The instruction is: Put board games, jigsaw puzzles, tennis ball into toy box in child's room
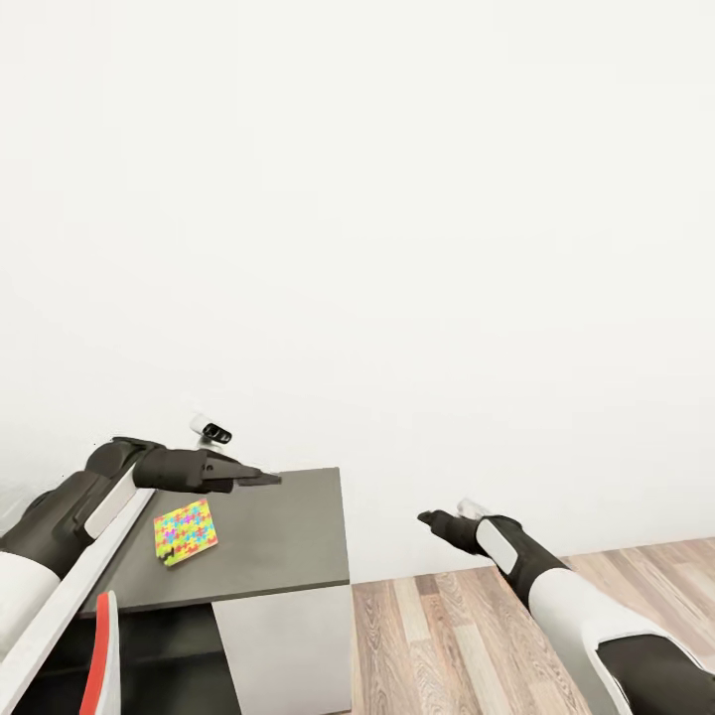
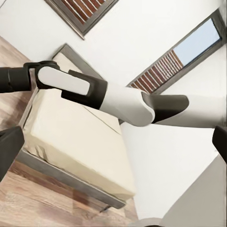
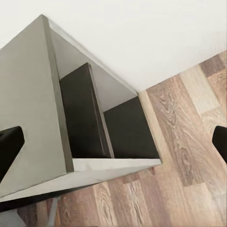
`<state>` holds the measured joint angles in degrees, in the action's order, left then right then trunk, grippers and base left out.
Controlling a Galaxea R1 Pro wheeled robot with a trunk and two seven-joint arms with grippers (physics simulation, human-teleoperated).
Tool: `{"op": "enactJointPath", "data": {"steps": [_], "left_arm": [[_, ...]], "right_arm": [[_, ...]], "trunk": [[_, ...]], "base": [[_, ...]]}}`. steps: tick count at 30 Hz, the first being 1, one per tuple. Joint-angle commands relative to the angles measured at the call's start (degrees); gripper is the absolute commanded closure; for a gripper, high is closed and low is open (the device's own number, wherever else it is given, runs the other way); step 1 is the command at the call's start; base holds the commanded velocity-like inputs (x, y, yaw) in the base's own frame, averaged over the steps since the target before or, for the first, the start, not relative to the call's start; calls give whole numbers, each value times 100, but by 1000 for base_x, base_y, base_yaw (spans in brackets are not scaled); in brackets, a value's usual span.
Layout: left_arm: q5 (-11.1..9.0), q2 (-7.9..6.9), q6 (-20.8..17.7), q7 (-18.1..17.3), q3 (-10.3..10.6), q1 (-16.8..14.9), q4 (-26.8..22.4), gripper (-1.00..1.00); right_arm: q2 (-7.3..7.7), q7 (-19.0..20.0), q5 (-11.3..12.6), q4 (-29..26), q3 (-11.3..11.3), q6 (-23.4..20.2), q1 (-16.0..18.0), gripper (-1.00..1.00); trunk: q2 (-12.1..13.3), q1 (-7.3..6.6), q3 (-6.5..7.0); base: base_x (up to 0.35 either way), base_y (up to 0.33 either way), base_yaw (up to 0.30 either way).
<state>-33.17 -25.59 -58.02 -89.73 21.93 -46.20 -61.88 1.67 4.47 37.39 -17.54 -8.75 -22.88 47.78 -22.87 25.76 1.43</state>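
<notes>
Left fingers: the dark fingers of the left gripper (image 1: 266, 479) lie close together in the head view, nothing between them; in the left wrist view the two dark tips (image 2: 8, 149) sit at opposite edges with a wide gap, so they are spread and empty.
Left gripper position: it hangs above the far part of the dark grey worktop (image 1: 288, 536), near the white wall (image 1: 397, 199).
Right fingers: the right gripper (image 1: 429, 517) points left, toward the worktop unit; in the right wrist view its dark tips (image 3: 9, 146) stand far apart at the two edges, spread and holding nothing.
Right gripper position: in the air beside the worktop's end, over the wood-plank floor (image 1: 447, 636).
Jigsaw puzzle: one flat rectangular sheet patterned in yellow, pink, orange and blue pieces (image 1: 185, 530) lies flat on the worktop, below and a little to the left of the left gripper, apart from its fingers.
Worktop body: a light grey side panel (image 1: 278, 645) carries the dark top; the right wrist view shows dark open compartments (image 3: 94, 123) under it.
Bed: a wide low bed with beige mattress and grey frame (image 2: 80, 146) stands on the plank floor in the left wrist view, behind the white and black right arm (image 2: 123, 101).
Windows: grey-framed windows (image 2: 189, 52) show brick outside.
</notes>
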Motion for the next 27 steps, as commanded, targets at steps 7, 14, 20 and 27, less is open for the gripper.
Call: {"op": "enactJointPath", "data": {"steps": [7, 14, 20, 27], "left_arm": [[-54, 223, -64, -27, 244, 82, -116, -100], [-50, 449, 11, 197, 318, 85, 18, -100], [-36, 643, 33, 390, 291, 85, 58, -100], [-33, 868, 26, 615, 186, 58, 235, -100]], "right_arm": [[-68, 52, -34, 10, -62, 51, 4, -100], [-91, 37, -153, 13, -182, 55, -1, -100], [-77, 36, -168, 14, -195, 49, 0, -100], [-51, 37, -175, 21, -202, 47, -5, -100]], "trunk": [[-5, 2, -3], [-5, 2, -3], [-5, 2, -3], [-5, 2, -3]], "base": [[0, 0, 0], [0, 0, 0], [0, 0, 0], [0, 0, 0]]}}
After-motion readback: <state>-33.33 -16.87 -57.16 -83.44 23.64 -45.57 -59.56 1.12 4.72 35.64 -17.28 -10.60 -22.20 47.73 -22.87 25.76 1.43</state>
